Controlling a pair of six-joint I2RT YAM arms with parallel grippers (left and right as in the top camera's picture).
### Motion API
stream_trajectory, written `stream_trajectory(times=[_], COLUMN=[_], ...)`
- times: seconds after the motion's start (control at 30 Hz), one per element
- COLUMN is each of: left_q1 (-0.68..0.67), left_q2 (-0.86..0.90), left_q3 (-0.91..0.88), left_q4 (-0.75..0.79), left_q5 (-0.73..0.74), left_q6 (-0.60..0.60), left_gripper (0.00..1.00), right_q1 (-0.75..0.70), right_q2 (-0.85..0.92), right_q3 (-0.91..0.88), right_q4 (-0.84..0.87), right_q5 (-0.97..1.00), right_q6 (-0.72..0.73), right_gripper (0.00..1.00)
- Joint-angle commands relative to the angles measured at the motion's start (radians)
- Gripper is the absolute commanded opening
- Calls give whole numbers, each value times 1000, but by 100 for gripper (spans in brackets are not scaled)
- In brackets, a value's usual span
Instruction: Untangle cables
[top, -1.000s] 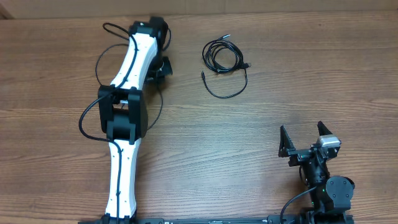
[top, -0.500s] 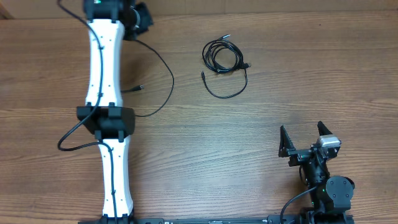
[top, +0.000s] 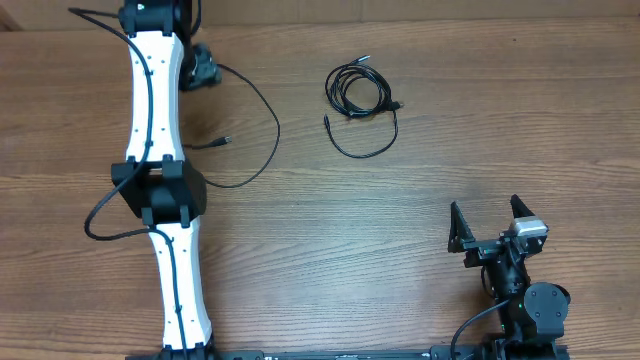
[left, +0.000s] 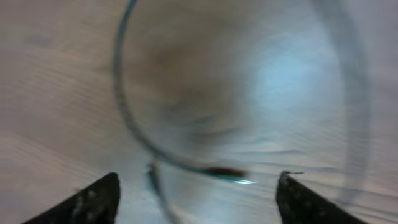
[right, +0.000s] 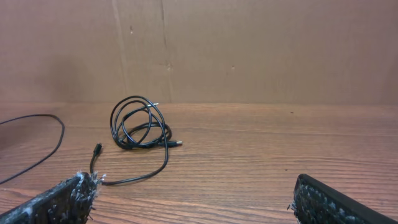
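at the far left corner of the worktop your left pincer (top: 203, 68) stands open, a loose cable (top: 277, 125) curving away beside it. the coiled bundle (top: 358, 90) lies by the middle of the far edge: light, limp, probably slippery, so pinch its tail just behind the plug (top: 327, 120). your right pincer (top: 485, 205) sits open at the near right corner.

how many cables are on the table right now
2 that can be told apart: a loose cable curving beside the left arm, and a coiled bundle at top centre with a tail looping out. The coil may hide more than one.
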Motion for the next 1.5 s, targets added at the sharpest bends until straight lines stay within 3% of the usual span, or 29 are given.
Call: stream_trajectory(times=[0.0,0.13,0.33,0.5,1.03,1.17,1.23,1.37,1.47], left_q1=[65,143,209,213,197,209,209,198,185], left_q2=[-13,-13,-13,-13,-12,-12,-12,-12,-12], left_q3=[-99,-193,-289,-350,-521,-561,-575,-582,-582], left_q4=[-35,-35,35,117,209,213,226,227,205], left_q5=[-133,-89,77,180,177,177,179,179,187], left_q6=[-38,-63,66,72,65,73,73,73,72], left_gripper=[86,86,82,79,74,56,32,5,4], right_q1=[-2,-2,-2,-2,-2,-2,-2,-2,-2], right_q2=[-2,-2,-2,-2,-2,-2,-2,-2,-2], right_q3=[-10,-10,-10,-10,-10,-10,-10,-10,-10], right_q4=[5,5,5,5,5,5,5,5,5], right_q5=[5,5,5,5,5,5,5,5,5], right_q6=[-5,-5,-5,-5,-5,-5,-5,-5,-5], right_gripper=[100,100,100,100,100,100,100,100,100])
